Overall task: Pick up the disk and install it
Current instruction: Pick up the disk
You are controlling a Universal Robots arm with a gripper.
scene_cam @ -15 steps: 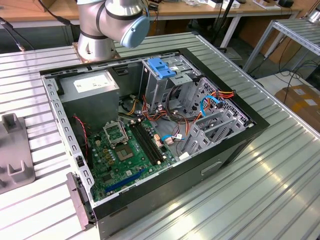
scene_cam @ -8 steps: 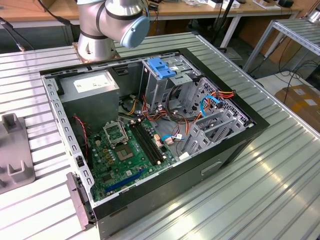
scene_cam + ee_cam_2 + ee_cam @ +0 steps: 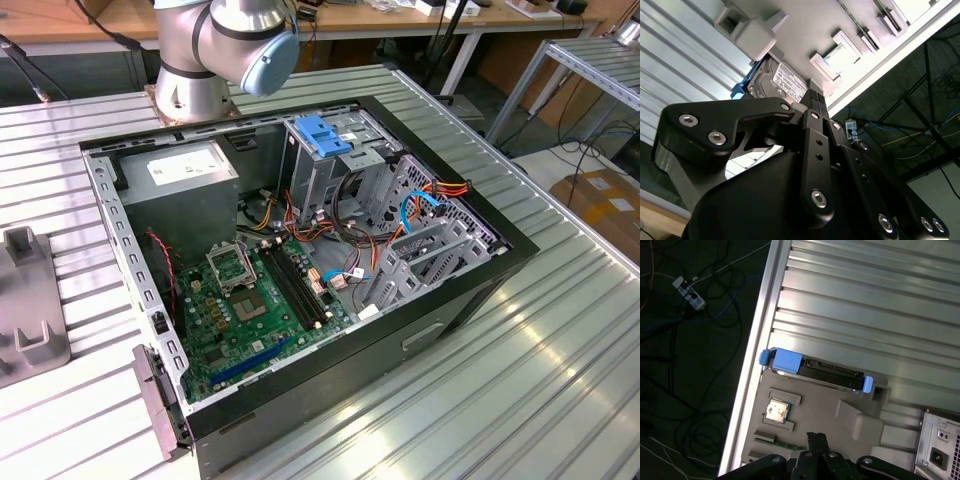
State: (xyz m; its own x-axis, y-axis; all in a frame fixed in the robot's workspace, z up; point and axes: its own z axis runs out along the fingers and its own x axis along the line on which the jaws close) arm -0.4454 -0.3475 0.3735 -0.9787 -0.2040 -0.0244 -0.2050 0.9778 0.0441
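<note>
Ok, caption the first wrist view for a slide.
Disk resting in the grey holder at the table edge, end effector nearby.

The exterior view looks down at a slant, from near, onto the open computer case (image 3: 450, 310) on the counter (image 3: 540, 385). Both wrist views look past the fingers (image 3: 812, 441) to the disk (image 3: 826, 371) just beyond them, the second at a flatter slant.

In the first wrist view, bare table (image 3: 865, 300) lies open along one face of the disk (image 3: 815, 371); raised blocks of the grey holder (image 3: 827, 412) crowd the other.
</note>
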